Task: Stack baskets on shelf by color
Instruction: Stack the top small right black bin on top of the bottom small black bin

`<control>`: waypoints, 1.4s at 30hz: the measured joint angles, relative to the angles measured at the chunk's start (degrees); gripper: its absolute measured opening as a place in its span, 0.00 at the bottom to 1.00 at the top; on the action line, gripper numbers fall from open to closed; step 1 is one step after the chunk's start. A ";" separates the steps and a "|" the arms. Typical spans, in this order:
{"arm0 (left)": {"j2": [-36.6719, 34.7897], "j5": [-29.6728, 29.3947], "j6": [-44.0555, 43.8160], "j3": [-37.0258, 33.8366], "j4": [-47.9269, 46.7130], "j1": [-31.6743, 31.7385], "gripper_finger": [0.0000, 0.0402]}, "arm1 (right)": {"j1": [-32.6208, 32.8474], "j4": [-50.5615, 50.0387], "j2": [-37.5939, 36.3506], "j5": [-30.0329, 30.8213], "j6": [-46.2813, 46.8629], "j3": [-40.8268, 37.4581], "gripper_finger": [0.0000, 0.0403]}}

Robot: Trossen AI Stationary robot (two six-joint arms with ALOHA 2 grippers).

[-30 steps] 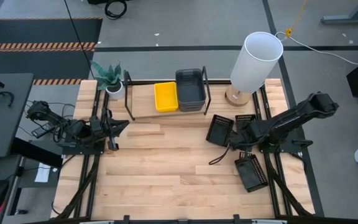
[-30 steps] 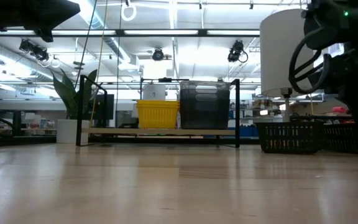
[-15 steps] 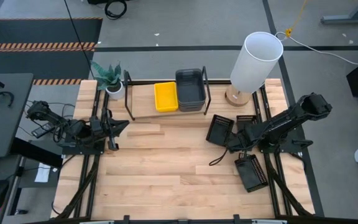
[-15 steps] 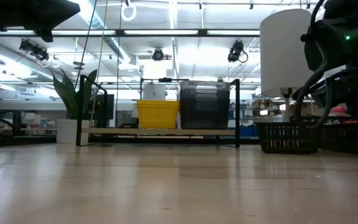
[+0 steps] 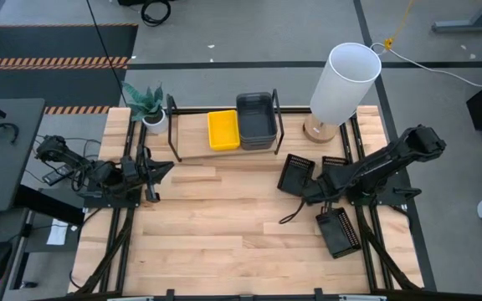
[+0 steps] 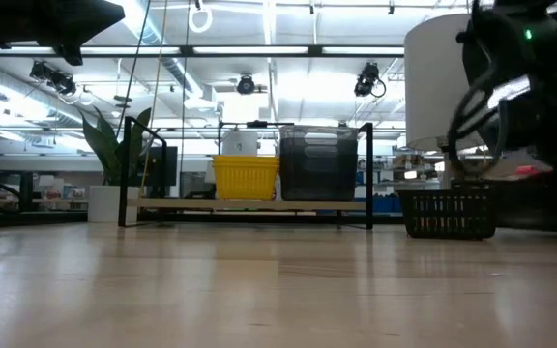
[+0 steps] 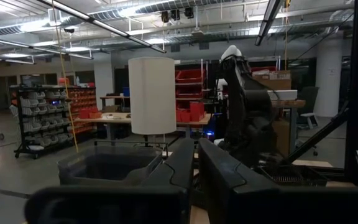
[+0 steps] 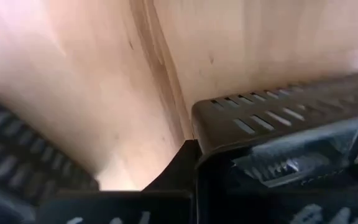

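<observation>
On the shelf (image 5: pixel 199 142) at the table's far edge stand a yellow basket (image 5: pixel 223 130) and a dark grey basket (image 5: pixel 256 119), side by side. A black perforated basket (image 5: pixel 295 173) lies on the table right of centre and also shows in the low view (image 6: pixel 448 213). A second black basket (image 5: pixel 338 231) lies nearer the front. My right gripper (image 5: pixel 307 192) is shut, low at the first black basket's near corner (image 8: pixel 197 124). My left gripper (image 5: pixel 153 171) waits shut at the table's left. My right gripper has its fingers together. They sit right at the black basket's slotted rim (image 8: pixel 272 118). I cannot tell whether they touch the basket, which rests flat on the table.
A tall white lamp (image 5: pixel 343 82) stands at the far right beside the shelf. A potted plant (image 5: pixel 146 104) stands at the shelf's left end. A dark cable (image 5: pixel 291 214) loops on the table below my right gripper. Bare wood fills the middle and front of the table.
My right gripper has moved a little toward the table's left, closer to the black basket. The baskets have stayed where they were.
</observation>
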 joint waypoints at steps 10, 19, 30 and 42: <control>0.00 0.00 -0.02 0.00 -0.02 0.00 0.10 | 5.74 -16.60 0.15 0.81 5.68 18.65 0.01; 0.00 0.00 -0.02 0.00 -0.02 0.00 0.07 | 17.41 -16.43 4.41 0.22 16.96 29.77 0.00; 0.00 0.00 -0.02 0.00 -0.02 0.00 0.10 | 30.47 -18.44 21.81 -3.17 19.69 40.88 0.00; 0.00 0.00 -0.02 0.00 -0.02 0.00 0.07 | 37.15 -19.43 30.38 -11.41 19.31 43.09 0.00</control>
